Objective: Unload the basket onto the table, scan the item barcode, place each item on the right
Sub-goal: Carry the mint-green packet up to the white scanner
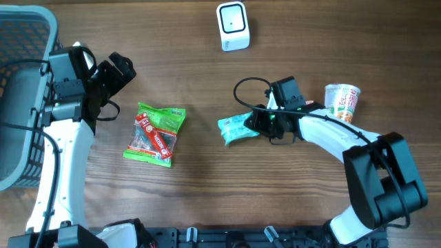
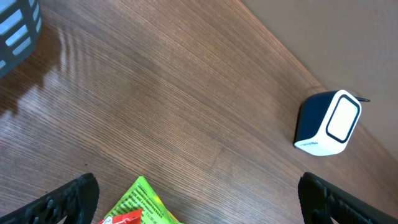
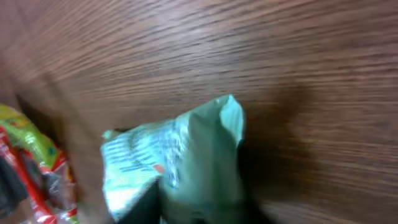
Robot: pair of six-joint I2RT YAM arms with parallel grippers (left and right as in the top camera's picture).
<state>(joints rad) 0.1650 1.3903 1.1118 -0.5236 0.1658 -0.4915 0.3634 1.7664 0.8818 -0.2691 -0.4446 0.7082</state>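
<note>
At the far left, a grey basket [image 1: 21, 103] is seen at the edge of the table [image 1: 207, 193], and just beside it the left pincer [image 1: 118, 71] is held spread to its full width, with nothing between its fingertips [image 2: 68, 199]. A green and red snack packet [image 1: 155, 134] lies flat on the wood below that pincer and is not touched by it. Further right, at the far edge of the table, the white barcode scanner [image 1: 232, 26] stands upright, well apart from everything else. The item in hand, a teal packet [image 1: 238, 127], is found near the middle of the table. Its right end is taken between the jaws of the right pincer [image 1: 265, 122], which appear narrowly closed on the crumpled film. The wrist view is blurred, so the hold is judged rather than plainly seen. At the far right, a cup of instant noodles [image 1: 342, 102] stands untouched. The pick-up step is judged to be under way, and nothing has yet been presented to the scanner. For the next move, the packet would need to be lifted, carried up and left to the scanner, and turned so that its barcode faces the window. Where the barcode lies cannot be told. Print is visible on both packets and red lettering on the cup, but none of it can be read.
</note>
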